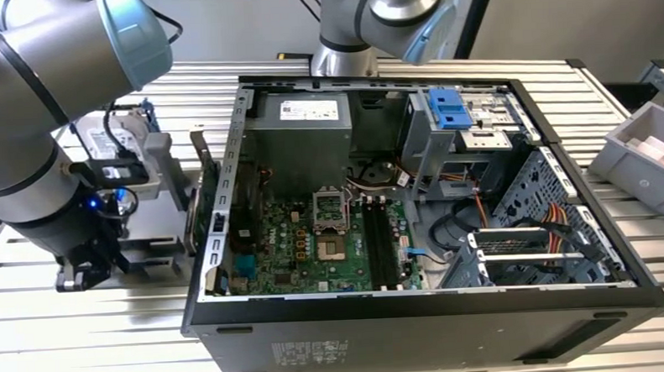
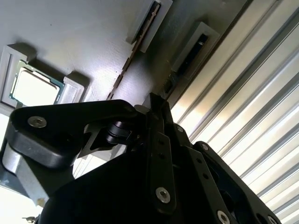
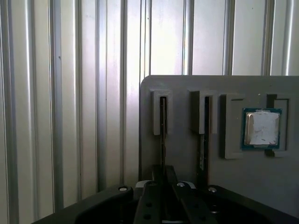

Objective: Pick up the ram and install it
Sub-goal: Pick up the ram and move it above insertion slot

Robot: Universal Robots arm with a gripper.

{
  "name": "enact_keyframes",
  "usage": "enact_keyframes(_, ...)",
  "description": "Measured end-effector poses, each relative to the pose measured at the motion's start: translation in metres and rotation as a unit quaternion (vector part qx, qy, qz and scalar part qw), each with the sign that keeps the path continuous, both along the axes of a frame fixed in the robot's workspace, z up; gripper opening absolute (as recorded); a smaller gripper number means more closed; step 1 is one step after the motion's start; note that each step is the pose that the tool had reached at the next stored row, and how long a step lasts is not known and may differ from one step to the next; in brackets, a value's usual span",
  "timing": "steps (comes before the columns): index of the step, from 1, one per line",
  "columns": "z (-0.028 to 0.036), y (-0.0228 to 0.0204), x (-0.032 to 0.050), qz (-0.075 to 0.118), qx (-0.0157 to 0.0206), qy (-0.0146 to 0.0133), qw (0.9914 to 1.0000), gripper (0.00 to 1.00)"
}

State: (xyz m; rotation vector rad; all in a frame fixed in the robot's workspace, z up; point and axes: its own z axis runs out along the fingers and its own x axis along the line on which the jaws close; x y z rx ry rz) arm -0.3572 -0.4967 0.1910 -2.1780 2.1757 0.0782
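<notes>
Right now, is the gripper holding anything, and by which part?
Seemingly the ram, pinched across its thin edge at one end by the gripper; it sits in the outermost slot of the gray holder.

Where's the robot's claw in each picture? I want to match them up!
Exterior view: the claw hangs low at the exterior view's left, beside the computer case.
Second wrist view: the claw points at the grey holder, at the slot farthest from the square chip.
First wrist view: the claw lines up with that same slot.
Shared landmark: the ribbed metal table.
</notes>
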Motion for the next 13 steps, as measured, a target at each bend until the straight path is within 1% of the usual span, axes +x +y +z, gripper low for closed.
enact_keyframes(3,0.0026,-0.0001,0.0000,0.000,-0.0001,0.0001,1.00000,0.00)
enact_keyframes(13,0.0161,0.0000,0.0000,0.000,-0.0001,0.0000,1.00000,0.00)
